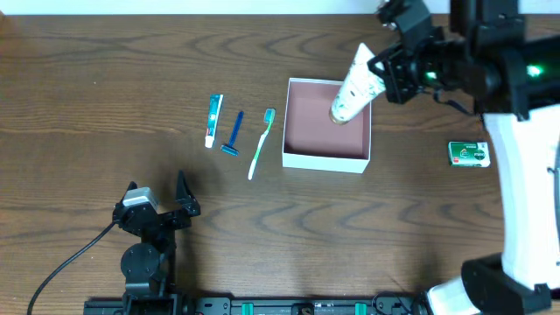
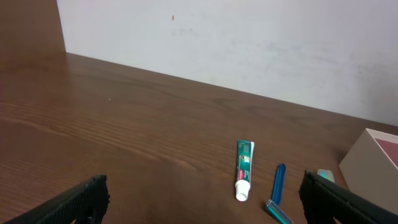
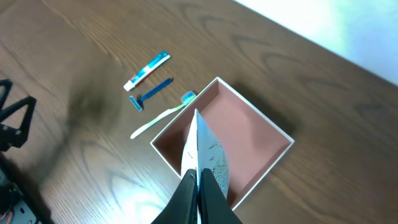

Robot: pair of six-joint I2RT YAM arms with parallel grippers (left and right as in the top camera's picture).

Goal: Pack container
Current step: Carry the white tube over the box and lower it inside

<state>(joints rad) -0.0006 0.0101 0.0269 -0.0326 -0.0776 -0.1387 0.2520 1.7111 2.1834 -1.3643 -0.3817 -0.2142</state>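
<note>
The container point(image 1: 325, 158) is a square shallow white box with a pink-brown inside, right of the table's middle; it also shows in the right wrist view point(image 3: 283, 132) and at the edge of the left wrist view point(image 2: 373, 155). My right gripper point(image 1: 378, 72) is shut on the crimped end of a large white tube point(image 1: 354, 87), held above the container's far right part; in the right wrist view the tube point(image 3: 208, 152) hangs from the closed fingers point(image 3: 199, 180). My left gripper point(image 1: 157, 194) is open and empty at the front left, fingers wide apart point(image 2: 202, 202).
A small toothpaste tube point(image 1: 213, 120), a blue razor point(image 1: 234, 134) and a teal-and-white toothbrush point(image 1: 261, 143) lie left of the container. A green-and-white soap box point(image 1: 469, 153) lies to its right. A black cable runs at the front left.
</note>
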